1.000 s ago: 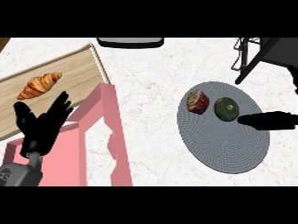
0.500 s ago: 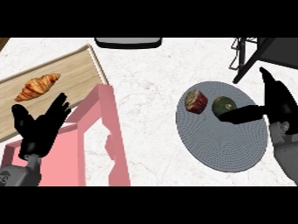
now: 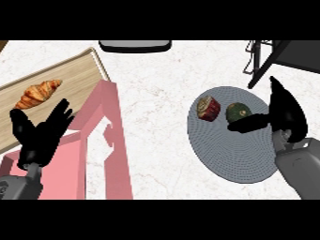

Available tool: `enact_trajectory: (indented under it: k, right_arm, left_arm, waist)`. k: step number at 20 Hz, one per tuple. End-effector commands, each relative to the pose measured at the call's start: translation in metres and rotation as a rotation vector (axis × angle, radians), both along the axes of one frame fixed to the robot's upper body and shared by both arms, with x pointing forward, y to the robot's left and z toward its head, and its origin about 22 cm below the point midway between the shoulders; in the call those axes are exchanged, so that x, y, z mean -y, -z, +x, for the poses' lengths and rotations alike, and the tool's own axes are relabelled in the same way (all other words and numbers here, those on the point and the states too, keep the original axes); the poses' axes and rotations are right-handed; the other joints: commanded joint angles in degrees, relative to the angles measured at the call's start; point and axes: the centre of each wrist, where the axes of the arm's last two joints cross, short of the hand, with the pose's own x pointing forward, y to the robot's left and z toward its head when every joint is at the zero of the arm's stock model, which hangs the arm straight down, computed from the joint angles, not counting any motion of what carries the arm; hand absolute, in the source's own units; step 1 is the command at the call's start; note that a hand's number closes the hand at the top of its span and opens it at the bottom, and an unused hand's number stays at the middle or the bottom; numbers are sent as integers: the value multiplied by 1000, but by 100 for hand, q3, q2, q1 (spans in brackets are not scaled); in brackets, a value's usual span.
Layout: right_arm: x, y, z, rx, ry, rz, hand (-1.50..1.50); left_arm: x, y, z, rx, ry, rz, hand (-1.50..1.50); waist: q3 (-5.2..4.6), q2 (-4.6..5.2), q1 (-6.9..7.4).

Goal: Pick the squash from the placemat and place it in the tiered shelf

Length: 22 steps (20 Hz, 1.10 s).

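A dark green squash (image 3: pixel 238 111) lies on the round grey placemat (image 3: pixel 239 150), with a reddish-brown round item (image 3: pixel 209 107) just to its left. My right hand (image 3: pixel 285 112) stands over the mat's right side, fingers straight and pointing up the view, thumb reaching left to the squash's lower right edge. Nothing is held in it. The dark tiered shelf (image 3: pixel 287 54) shows at the top right corner. Over the pink tray, my left hand (image 3: pixel 39 133) rests open at the lower left, fingers spread.
A pink tray (image 3: pixel 100 154) lies at the left, beside a wooden board (image 3: pixel 10 112) with a croissant (image 3: pixel 39 93) on it. A dark grey object (image 3: pixel 135 45) sits at the counter's top edge. White marble counter lies between tray and mat.
My right hand has swung in from the right edge and turned upright beside the squash, its forearm now coming up from the lower right. The left hand has stayed put.
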Motion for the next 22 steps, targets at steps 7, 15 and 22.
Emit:
enact_trajectory:
  k: [7,15,22]
  right_arm:
    - [-26,28,6,-124,130,-46,-150]
    - [3,45,24,-128,162,-89,-150]
    - [-11,71,21,-51,150,-72,-150]
  left_arm:
    - [2,25,-27,-99,-17,-2,0]
    - [1,15,-23,-110,-27,5,0]
    - [11,31,-16,-103,-24,14,0]
  waist:
    - [-66,41,33]
    - [-60,47,37]
    - [-62,60,-3]
